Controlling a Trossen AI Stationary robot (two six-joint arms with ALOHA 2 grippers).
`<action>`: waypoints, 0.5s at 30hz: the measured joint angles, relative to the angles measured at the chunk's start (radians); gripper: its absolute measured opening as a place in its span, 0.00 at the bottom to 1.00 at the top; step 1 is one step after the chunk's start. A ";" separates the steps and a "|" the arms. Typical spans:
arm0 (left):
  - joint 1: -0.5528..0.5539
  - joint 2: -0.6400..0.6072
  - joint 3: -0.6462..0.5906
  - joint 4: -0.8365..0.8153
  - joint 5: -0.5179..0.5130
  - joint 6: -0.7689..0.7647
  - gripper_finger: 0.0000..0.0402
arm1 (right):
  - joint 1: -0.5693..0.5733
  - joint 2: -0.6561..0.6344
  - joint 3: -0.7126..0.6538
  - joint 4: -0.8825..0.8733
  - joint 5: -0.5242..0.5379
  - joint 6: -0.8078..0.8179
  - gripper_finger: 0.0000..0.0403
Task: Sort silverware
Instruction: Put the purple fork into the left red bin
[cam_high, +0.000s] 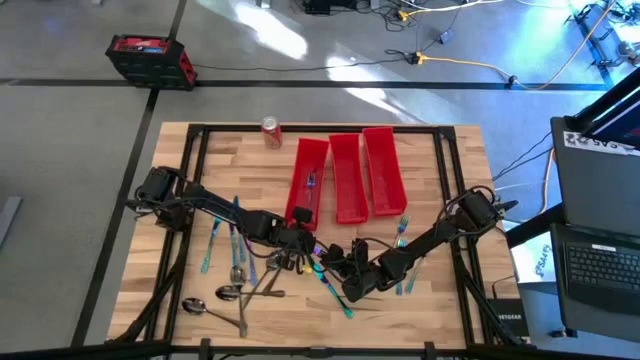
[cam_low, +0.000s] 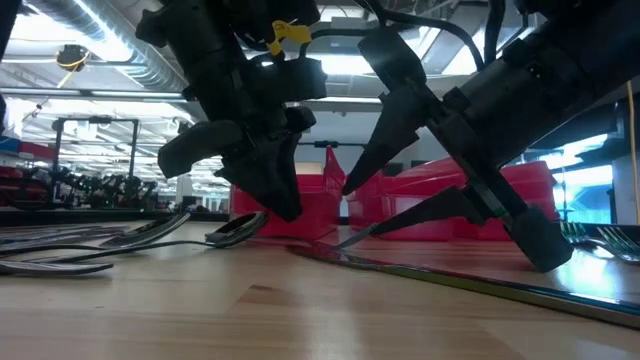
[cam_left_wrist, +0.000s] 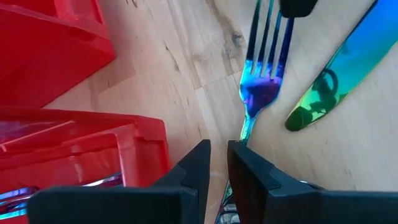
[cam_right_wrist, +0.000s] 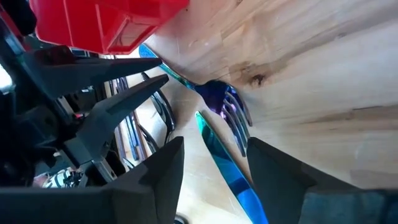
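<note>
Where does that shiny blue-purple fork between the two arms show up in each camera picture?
High view: fork just below the middle, between both arms.
Low view: I cannot pick it out.
Left wrist view: just past the left fingers, its handle running between them.
Right wrist view: mid-picture, beside a knife.
Shared landmark: the red bin nearest it.

The right gripper (cam_right_wrist: 211, 165) hovers with its two dark fingers (cam_right_wrist: 155, 177) spread apart over an iridescent purple fork (cam_right_wrist: 227, 112) and a teal-blue knife (cam_right_wrist: 227, 165) lying side by side on the wooden tabletop (cam_right_wrist: 311, 68). A red bin (cam_right_wrist: 106, 25) sits beyond, with the left gripper (cam_right_wrist: 140, 71) just beside it.
</note>
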 joint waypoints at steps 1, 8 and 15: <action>0.000 0.000 0.000 0.000 0.000 0.000 0.11 | 0.000 0.000 0.000 0.000 -0.001 0.000 0.38; 0.000 0.000 0.000 0.001 0.000 -0.003 0.11 | -0.006 0.000 0.001 -0.006 -0.017 -0.007 0.29; 0.000 0.000 0.000 0.001 0.000 0.015 0.11 | -0.015 0.000 0.003 -0.034 -0.033 -0.016 0.21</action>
